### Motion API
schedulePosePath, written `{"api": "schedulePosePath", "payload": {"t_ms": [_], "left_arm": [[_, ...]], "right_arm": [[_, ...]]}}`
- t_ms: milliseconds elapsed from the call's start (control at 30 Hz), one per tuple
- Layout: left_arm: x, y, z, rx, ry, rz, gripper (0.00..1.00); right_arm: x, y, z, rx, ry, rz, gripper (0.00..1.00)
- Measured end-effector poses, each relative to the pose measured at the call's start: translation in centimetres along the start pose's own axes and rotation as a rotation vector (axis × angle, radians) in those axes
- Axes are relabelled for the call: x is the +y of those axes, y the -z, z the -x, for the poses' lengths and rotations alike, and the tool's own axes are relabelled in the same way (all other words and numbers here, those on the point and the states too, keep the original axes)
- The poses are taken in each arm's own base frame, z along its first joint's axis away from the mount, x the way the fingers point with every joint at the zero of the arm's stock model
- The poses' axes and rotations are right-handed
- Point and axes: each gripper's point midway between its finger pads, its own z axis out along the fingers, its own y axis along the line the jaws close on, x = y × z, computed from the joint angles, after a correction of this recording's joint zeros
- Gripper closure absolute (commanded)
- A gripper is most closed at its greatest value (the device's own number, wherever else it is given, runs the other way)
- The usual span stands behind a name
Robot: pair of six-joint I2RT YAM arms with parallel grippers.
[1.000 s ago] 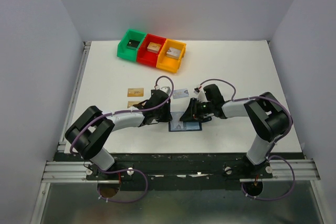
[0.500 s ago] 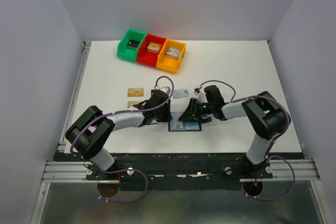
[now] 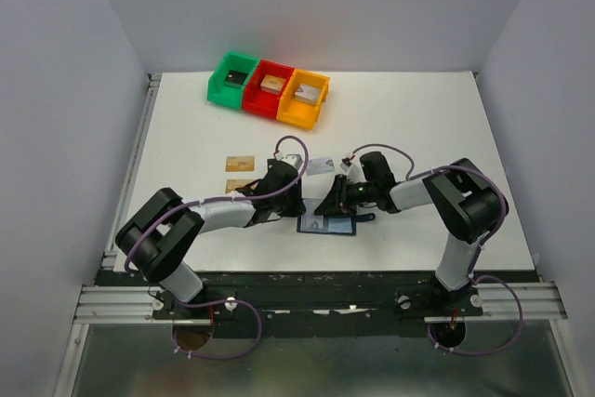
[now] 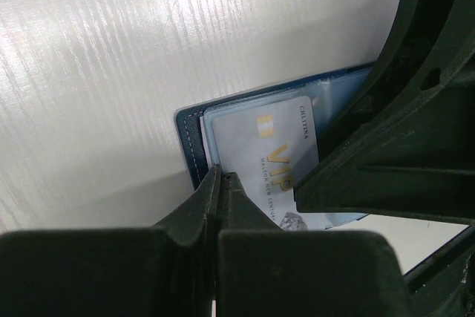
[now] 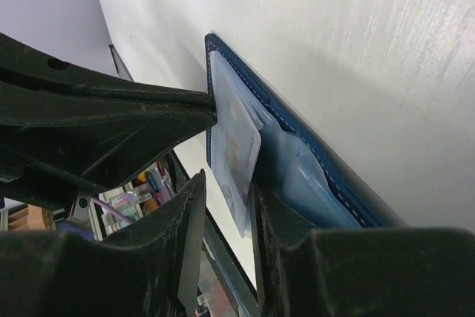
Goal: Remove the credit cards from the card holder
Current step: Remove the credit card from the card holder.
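The navy card holder lies open on the table between my grippers. It also shows in the left wrist view and in the right wrist view. A pale grey-white VIP card sticks partly out of a clear pocket. My left gripper is shut, with its tip on the holder's edge. My right gripper is open, and the card's free end stands between its fingers, against the right one. Two tan-gold cards and a pale card lie loose on the table.
Green, red and orange bins stand in a row at the back, each holding a small block. The table's near edge is close in front of the card holder. White walls enclose the table on three sides.
My right gripper has edged left toward the card holder. The holder has turned slightly on the table. My left gripper has hardly moved.
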Motion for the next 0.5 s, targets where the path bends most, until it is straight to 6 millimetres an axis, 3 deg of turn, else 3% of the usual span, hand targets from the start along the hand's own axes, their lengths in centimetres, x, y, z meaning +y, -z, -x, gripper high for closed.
{"api": "schedulePosePath", "payload": {"t_ms": [400, 500], "left_arm": [[-0.04, 0.01, -0.03, -0.025, -0.006, -0.012, 1.0], [-0.03, 0.03, -0.02, -0.028, -0.007, -0.009, 0.89]], "right_arm": [[0.39, -0.63, 0.34, 0.003, -0.047, 0.05, 0.62], [0.47, -0.64, 0.4, 0.001, -0.045, 0.054, 0.63]]}}
